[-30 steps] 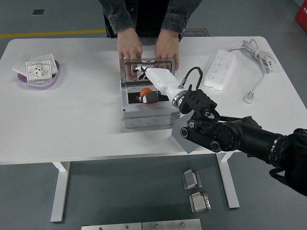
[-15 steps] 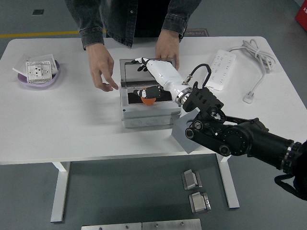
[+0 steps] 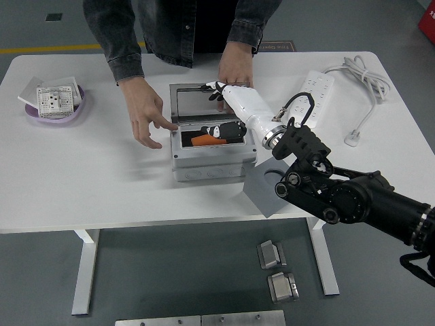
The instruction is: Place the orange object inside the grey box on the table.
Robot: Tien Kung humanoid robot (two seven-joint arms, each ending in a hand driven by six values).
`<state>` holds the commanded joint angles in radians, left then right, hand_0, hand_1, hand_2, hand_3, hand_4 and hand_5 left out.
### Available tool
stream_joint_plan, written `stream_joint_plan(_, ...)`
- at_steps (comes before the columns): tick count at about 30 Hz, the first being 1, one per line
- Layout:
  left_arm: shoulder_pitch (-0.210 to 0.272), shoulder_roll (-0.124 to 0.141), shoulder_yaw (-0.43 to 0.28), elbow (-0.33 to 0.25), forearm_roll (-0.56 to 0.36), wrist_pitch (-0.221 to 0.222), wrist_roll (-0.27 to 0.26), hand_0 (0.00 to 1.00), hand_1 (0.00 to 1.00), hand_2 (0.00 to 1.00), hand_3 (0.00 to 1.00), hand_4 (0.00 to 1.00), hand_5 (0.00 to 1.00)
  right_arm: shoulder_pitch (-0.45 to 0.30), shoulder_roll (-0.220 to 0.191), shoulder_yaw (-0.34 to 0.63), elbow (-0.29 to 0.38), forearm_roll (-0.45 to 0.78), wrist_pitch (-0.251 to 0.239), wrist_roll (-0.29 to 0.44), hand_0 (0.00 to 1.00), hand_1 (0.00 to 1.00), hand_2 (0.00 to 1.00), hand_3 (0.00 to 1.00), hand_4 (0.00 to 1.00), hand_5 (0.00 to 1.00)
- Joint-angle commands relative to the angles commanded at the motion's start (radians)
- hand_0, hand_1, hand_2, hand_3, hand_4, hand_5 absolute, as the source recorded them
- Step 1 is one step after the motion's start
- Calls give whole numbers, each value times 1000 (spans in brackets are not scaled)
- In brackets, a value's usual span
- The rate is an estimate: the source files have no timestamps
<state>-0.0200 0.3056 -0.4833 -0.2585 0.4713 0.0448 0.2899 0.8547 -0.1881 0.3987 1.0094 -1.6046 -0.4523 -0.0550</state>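
- Orange object down inside grey box, in the dark interior, right hand close over it; black fingers at or on its right end. Cannot tell whether pinching or already released.
- Near: right arm in from lower right, grey square block on table near its front edge just right of box. Risk: hand or wrist knocking the near-right box corner on withdrawal, shifting box.
- Middle: risk of fingers snagging object when lifted, dragging it back out over the rim.
- Far: open lid standing at far side, person's hand at its far-right edge. Person's other hand hovering just left of box, fingertips near rim. Risk: lid dropping onto white forearm; collision with that hand.
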Motion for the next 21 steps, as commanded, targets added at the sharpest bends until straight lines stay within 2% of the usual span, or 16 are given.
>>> stream_joint_plan(4,-1,-1,-1,-1,1,0,0,718,711,689,818,746,484,3,-3,18,8,-11,5,-3,737,662,677,836,893,277)
stream_joint_plan(5,-1,-1,-1,-1,0,0,0,718,711,689,818,746,484,8,-2,23,5,-11,8,-4,738,662,677,830,898,307)
stream_joint_plan(10,-2,0,5,1,-4,0,0,718,711,689,818,746,484,44,8,37,-22,-1,23,-5,738,662,677,830,898,307)
stream_joint_plan(11,-2,1,6,1,-5,0,0,718,711,689,818,745,484,52,10,37,-31,5,26,-4,739,661,677,826,895,331)
stream_joint_plan(16,-3,5,13,1,-10,0,0,718,711,689,818,745,484,107,35,12,-113,75,39,5,739,661,677,826,895,331)
stream_joint_plan(17,-4,5,14,1,-10,0,1,718,711,689,818,745,484,122,43,-1,-134,94,44,5,746,677,693,826,910,448)
stream_joint_plan(21,-6,8,17,0,-11,-1,1,718,711,689,818,745,484,174,71,-52,-209,162,60,6,746,677,693,826,910,448)
